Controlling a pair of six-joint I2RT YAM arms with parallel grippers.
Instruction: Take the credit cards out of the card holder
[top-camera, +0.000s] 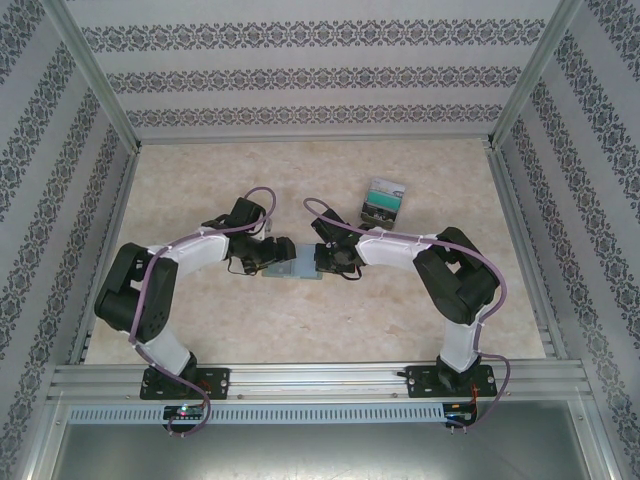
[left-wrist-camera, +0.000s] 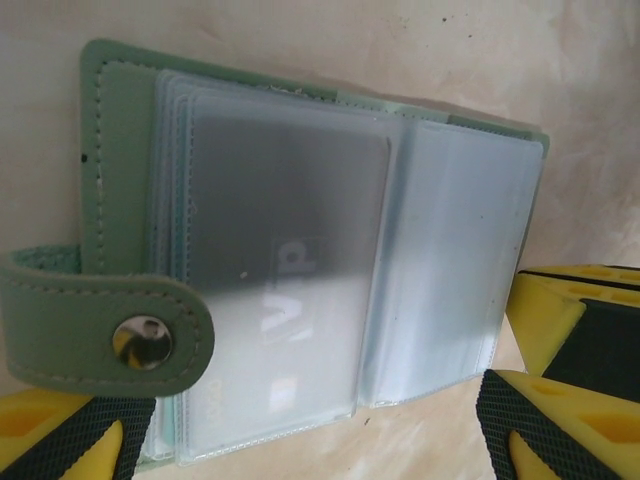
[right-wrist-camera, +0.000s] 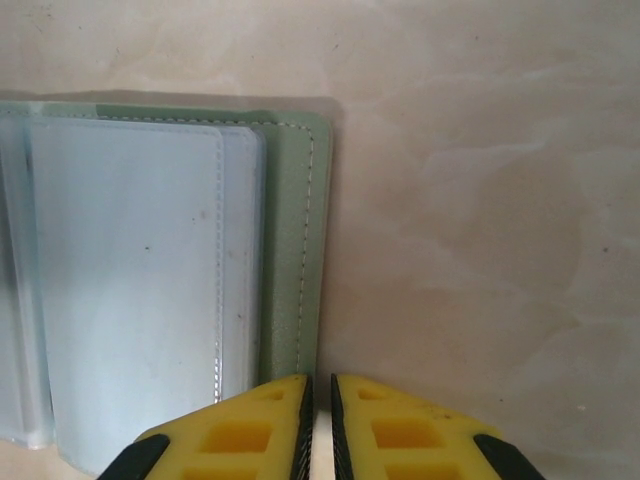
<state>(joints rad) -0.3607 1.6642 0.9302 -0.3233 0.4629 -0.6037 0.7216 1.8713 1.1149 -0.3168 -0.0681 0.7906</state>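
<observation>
Marbled tabletop (top-camera: 300, 320); open card holder (left-wrist-camera: 115, 150), strap (left-wrist-camera: 110, 325) across sleeves (left-wrist-camera: 290, 270), credit cards (top-camera: 382, 200) apart.

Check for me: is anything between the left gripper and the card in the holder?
Yes. The card sits inside a clear sleeve of the open card holder, so plastic covers its face. The green snap strap also lies across the sleeve's lower left corner. Nothing else visible lies between it and the open left gripper.
</observation>
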